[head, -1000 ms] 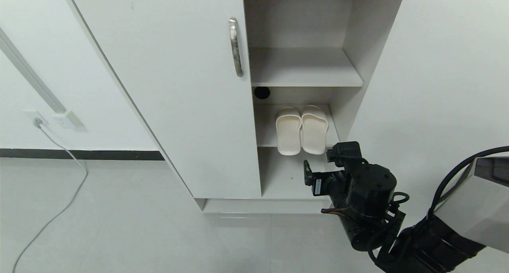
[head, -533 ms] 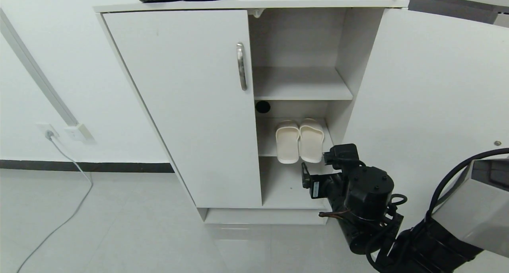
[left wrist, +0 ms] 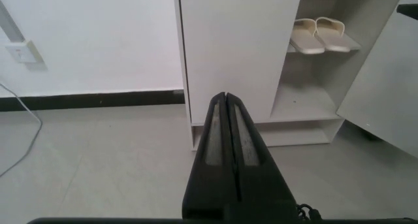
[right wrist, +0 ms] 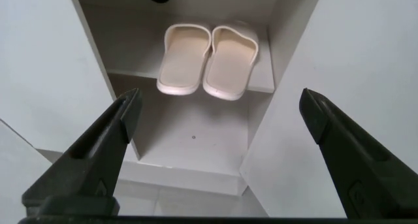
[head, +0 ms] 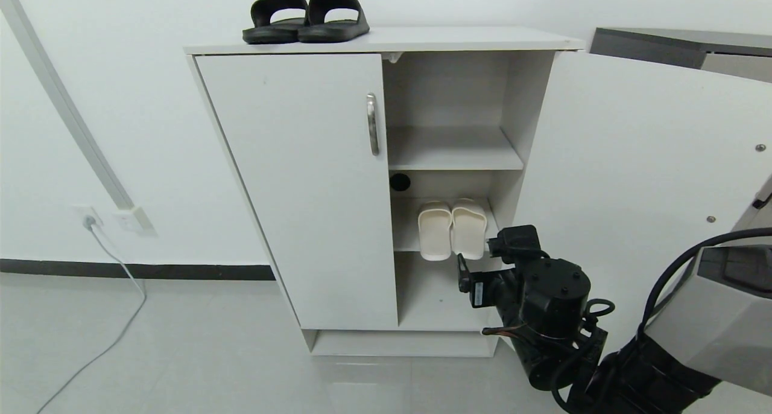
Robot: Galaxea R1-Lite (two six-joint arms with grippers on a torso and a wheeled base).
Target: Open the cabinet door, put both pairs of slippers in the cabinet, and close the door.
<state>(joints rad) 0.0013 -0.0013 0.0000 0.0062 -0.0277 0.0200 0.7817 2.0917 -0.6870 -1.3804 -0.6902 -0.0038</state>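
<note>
A white cabinet [head: 458,40] stands against the wall, its right door [head: 633,178] swung open and its left door [head: 301,184] closed, with a metal handle [head: 373,124]. A cream pair of slippers [head: 452,229] [left wrist: 323,34] [right wrist: 209,59] lies side by side on the middle shelf. A black pair of slippers [head: 306,17] rests on the cabinet top. My right gripper [head: 485,260] [right wrist: 220,100] hangs open in front of the bottom compartment, just below the cream pair, holding nothing. My left gripper [left wrist: 226,100] is shut and empty, over the floor well back from the cabinet.
A wall socket [head: 89,222] with a grey cable trailing over the floor sits left of the cabinet, under a slanted wall conduit [head: 60,94]. A grey unit [head: 681,43] stands behind the open door. Bare tiled floor [head: 181,353] lies in front.
The head camera has shifted, so the cabinet looks lower and smaller and its top with the black slippers has come into view. The right gripper stays open before the bottom compartment.
</note>
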